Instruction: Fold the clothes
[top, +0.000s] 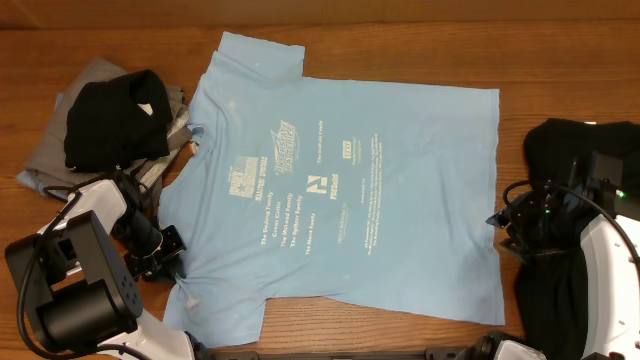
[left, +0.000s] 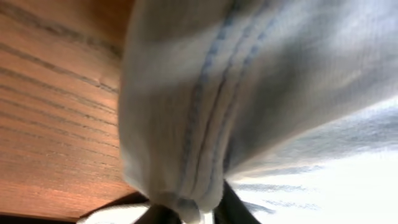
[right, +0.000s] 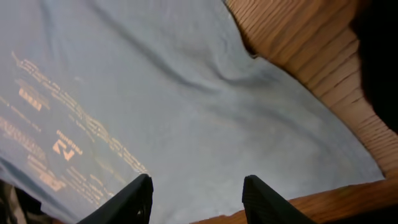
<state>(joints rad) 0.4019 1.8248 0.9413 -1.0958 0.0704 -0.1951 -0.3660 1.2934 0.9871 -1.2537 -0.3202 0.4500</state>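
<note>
A light blue T-shirt (top: 340, 170) with white lettering lies spread flat across the table. My left gripper (top: 178, 268) is shut on its shoulder at the shirt's lower left; the pinched, stitched seam (left: 199, 155) fills the left wrist view. My right gripper (top: 505, 222) is open at the shirt's right hem, its two fingers (right: 198, 190) spread well above the blue fabric (right: 186, 106), holding nothing. A black shirt (top: 115, 115) lies on a grey one (top: 50, 150) at the far left.
Another black garment (top: 560, 290) lies at the right under my right arm. The wooden table (top: 400, 40) shows along the back and at the front edge (right: 336, 199).
</note>
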